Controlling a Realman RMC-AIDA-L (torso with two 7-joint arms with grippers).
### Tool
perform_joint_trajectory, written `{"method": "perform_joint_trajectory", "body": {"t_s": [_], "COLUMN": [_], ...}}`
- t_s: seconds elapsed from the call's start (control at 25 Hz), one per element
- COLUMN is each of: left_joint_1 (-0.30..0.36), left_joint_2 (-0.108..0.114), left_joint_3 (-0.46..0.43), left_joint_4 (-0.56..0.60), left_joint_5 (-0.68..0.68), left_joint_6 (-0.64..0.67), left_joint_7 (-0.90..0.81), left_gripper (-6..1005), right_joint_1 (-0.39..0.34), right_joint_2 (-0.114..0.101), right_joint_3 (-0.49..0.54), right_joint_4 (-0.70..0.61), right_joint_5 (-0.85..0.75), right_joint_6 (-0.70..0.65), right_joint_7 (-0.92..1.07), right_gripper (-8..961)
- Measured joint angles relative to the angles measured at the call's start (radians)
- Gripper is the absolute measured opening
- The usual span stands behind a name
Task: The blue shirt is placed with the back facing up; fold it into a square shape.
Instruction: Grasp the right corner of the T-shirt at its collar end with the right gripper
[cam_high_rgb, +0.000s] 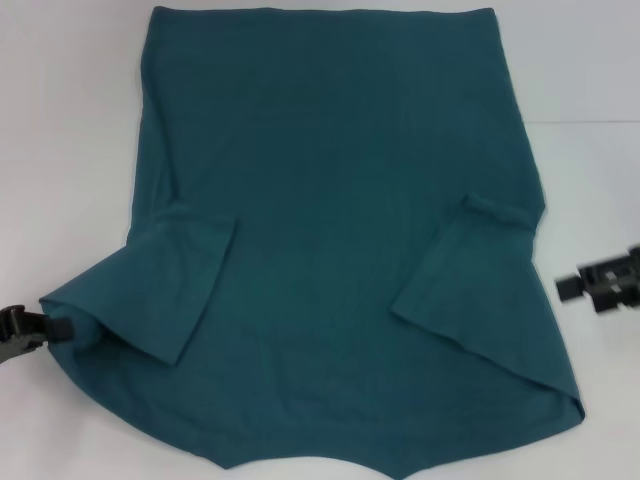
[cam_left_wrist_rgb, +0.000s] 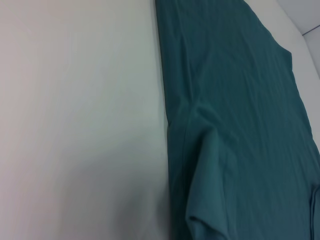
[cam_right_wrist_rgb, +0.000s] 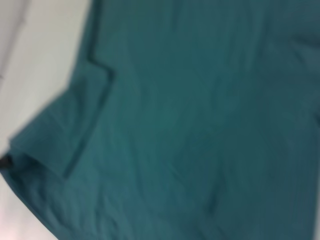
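Observation:
The blue shirt (cam_high_rgb: 340, 230) lies flat on the white table, plain side up, with both short sleeves folded inward onto the body. One folded sleeve (cam_high_rgb: 185, 285) is on the left and the other sleeve (cam_high_rgb: 465, 270) on the right. At the table's left edge my left gripper (cam_high_rgb: 60, 327) is shut on the shirt's outer corner, which is drawn out to a point toward it. My right gripper (cam_high_rgb: 575, 287) hovers just off the shirt's right side, apart from the cloth. The left wrist view shows the shirt's (cam_left_wrist_rgb: 235, 125) side edge, and the right wrist view shows its (cam_right_wrist_rgb: 200, 125) body.
The white table (cam_high_rgb: 60, 150) shows bare on both sides of the shirt. The shirt's near edge shows just inside the bottom of the head view. A table edge (cam_left_wrist_rgb: 311, 31) shows far off in the left wrist view.

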Motion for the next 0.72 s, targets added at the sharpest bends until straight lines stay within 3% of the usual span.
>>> {"method": "perform_joint_trajectory", "body": {"t_s": [0.08, 0.2, 0.44, 0.48, 0.72], "left_joint_1": [-0.003, -0.008, -0.014, -0.016, -0.020], "left_joint_2": [0.000, 0.000, -0.001, -0.001, -0.001], "left_joint_3": [0.000, 0.002, -0.002, -0.003, -0.003], "left_joint_4": [-0.002, -0.004, -0.009, -0.017, -0.029], "left_joint_5": [0.000, -0.003, -0.008, -0.009, -0.009], "left_joint_6": [-0.003, -0.006, -0.009, -0.013, -0.022], "left_joint_7": [0.000, -0.001, -0.002, -0.002, -0.002], "left_gripper": [0, 0, 0, 0, 0], "right_joint_1": [-0.006, -0.013, -0.015, -0.011, -0.006], "right_joint_2": [-0.006, 0.001, 0.039, 0.053, 0.077], "right_joint_3": [0.001, -0.001, -0.014, -0.015, -0.017], "right_joint_4": [0.000, 0.000, 0.008, 0.003, -0.001], "right_joint_5": [-0.043, -0.084, -0.150, -0.179, -0.193], "right_joint_6": [-0.019, -0.029, -0.024, -0.016, -0.003], "right_joint_7": [0.010, 0.003, -0.039, -0.043, -0.066], "right_gripper": [873, 872, 872, 871, 871]}}
